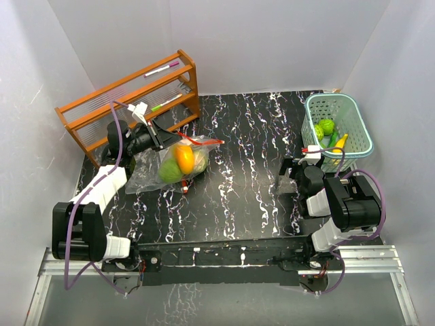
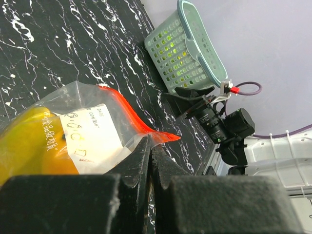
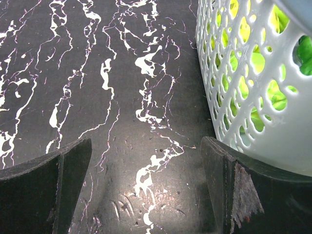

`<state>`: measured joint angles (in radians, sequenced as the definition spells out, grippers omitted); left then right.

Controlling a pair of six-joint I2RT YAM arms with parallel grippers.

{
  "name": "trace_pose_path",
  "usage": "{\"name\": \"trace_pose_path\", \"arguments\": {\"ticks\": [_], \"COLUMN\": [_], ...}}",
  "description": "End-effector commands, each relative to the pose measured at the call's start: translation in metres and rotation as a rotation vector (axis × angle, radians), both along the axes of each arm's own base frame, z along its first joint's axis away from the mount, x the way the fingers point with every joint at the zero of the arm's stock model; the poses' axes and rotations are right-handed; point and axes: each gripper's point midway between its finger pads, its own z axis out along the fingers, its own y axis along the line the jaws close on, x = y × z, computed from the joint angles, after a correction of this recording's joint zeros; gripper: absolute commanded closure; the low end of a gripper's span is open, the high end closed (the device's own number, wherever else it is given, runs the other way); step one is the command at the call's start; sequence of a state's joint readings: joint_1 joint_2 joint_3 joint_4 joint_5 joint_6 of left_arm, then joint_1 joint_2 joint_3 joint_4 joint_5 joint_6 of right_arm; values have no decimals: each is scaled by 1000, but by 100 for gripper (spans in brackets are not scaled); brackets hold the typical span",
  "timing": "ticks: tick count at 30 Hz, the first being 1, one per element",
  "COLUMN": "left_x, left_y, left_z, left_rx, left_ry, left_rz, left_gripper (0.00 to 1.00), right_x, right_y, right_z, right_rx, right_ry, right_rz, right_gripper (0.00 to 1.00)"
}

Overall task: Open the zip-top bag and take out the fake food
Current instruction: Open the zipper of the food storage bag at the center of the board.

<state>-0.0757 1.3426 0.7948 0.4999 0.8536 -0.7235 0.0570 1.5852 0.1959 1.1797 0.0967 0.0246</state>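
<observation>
The clear zip-top bag (image 1: 158,166) with a red zip strip (image 1: 204,142) lies at the left of the black marbled table. Inside it are an orange-yellow piece (image 1: 183,157) and a green piece (image 1: 170,172) of fake food. My left gripper (image 1: 160,136) is shut on the bag's edge just below the zip strip (image 2: 141,117), as the left wrist view (image 2: 151,142) shows, beside the white label (image 2: 92,129). My right gripper (image 1: 291,167) is open and empty over the table (image 3: 146,146), just left of the pale-teal basket (image 3: 253,122). Green pieces (image 1: 326,127) and a banana (image 1: 340,142) lie in the basket.
The basket (image 1: 360,122) stands at the back right against the white wall. A wooden rack (image 1: 102,112) with markers stands at the back left, right behind the left gripper. White walls enclose the table on three sides.
</observation>
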Motion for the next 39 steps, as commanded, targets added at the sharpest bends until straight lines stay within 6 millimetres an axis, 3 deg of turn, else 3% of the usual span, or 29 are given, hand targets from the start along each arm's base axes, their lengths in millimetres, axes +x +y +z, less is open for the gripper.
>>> {"name": "trace_pose_path", "arguments": {"ticks": [1,20,25,32,39], "left_x": [1,-2,0,3,-2], "left_y": [-2,-2,-1,-9,-6], "left_z": [16,24,19,8,4], "left_rx": [-21,-15,-3,-114,-68], "left_ry": [-43,-64,-50,7,12], "left_rz": [-10,-18,-14,-47,-37], "left_gripper": [100,100,100,100,100], "right_x": [10,10,10,10,10], "right_y": [1,0,1,0,2], "right_z": [23,23,22,22,23], "right_rx": [1,1,1,0,-1], "right_ry": [-87,-86,-86,-86,-89], "right_rz": [4,3,5,3,12], "right_gripper": [1,1,1,1,1]}}
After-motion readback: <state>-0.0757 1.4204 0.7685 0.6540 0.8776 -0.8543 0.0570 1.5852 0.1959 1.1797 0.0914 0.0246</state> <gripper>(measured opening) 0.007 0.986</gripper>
